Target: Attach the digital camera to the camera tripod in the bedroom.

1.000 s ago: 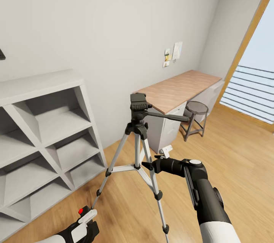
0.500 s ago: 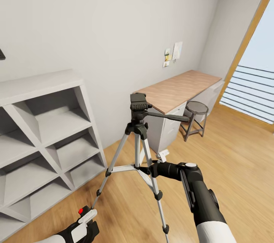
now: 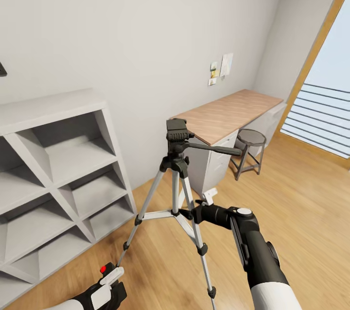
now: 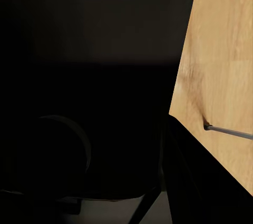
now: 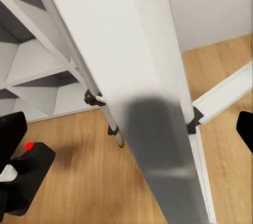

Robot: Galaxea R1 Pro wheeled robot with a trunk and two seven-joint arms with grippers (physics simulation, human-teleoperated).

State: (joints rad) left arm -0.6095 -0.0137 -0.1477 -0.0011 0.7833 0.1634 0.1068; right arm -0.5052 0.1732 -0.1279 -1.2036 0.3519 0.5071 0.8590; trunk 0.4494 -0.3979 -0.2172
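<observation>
The camera tripod (image 3: 176, 169) stands on the wood floor in the middle of the head view, its silver legs spread, its black head (image 3: 177, 134) bare and its pan handle (image 3: 214, 148) pointing right. My right gripper (image 3: 190, 213) is open at the tripod's near leg, just above the leg braces. In the right wrist view that leg (image 5: 153, 103) runs close between the fingers. At the lower left my left gripper (image 3: 106, 284) is shut on the digital camera (image 3: 104, 269), whose red button faces up. The camera (image 5: 29, 174) also appears in the right wrist view.
White cube shelves (image 3: 58, 169) stand against the wall at the left. A wooden-topped desk (image 3: 228, 115) with a round stool (image 3: 250, 147) lies behind the tripod to the right. A glazed opening with rails (image 3: 316, 120) is at the far right. Bare plank floor (image 3: 301, 193) surrounds the tripod.
My right arm has moved left and slightly down, bringing its gripper up to the tripod's near leg. The left gripper with the camera has stayed still.
</observation>
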